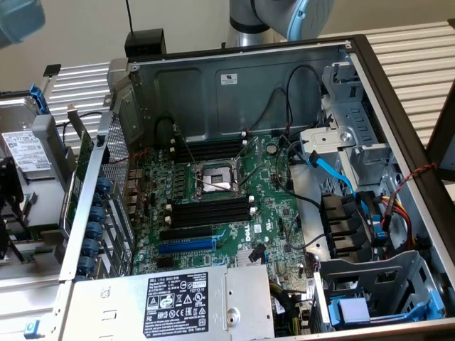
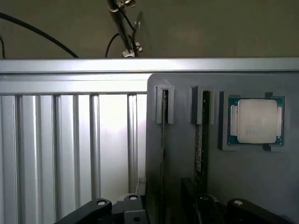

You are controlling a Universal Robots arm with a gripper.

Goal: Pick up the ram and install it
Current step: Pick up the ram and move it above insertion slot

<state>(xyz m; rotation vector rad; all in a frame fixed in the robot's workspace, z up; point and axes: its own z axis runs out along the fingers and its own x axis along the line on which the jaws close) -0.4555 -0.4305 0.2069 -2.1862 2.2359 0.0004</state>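
Closest to the wrist camera, the jaws stand apart with nothing clamped between them, hovering over a grey holder tray (image 2: 182,140) that rests on the ribbed metal tabletop (image 2: 70,149). The ram (image 2: 164,135) stands on edge in a notched slot of that tray, its thin edge running toward the gap between the jaws. A second stick (image 2: 202,149) stands in the neighbouring slot just beside it, and a processor chip (image 2: 256,121) lies flat in a recess beyond that. By this, the pick-up step is in hand: lined up on the stick, not yet gripping. In the exterior view the arm (image 1: 284,18) is at the far side, behind the open computer case (image 1: 234,92). The black memory slots (image 1: 213,212) on the motherboard (image 1: 270,227), near the processor socket (image 1: 217,177), look empty, so nothing is installed. A grasp from here would call for a straight descent with the stick centred, closing on its flat faces without nudging the close neighbour.
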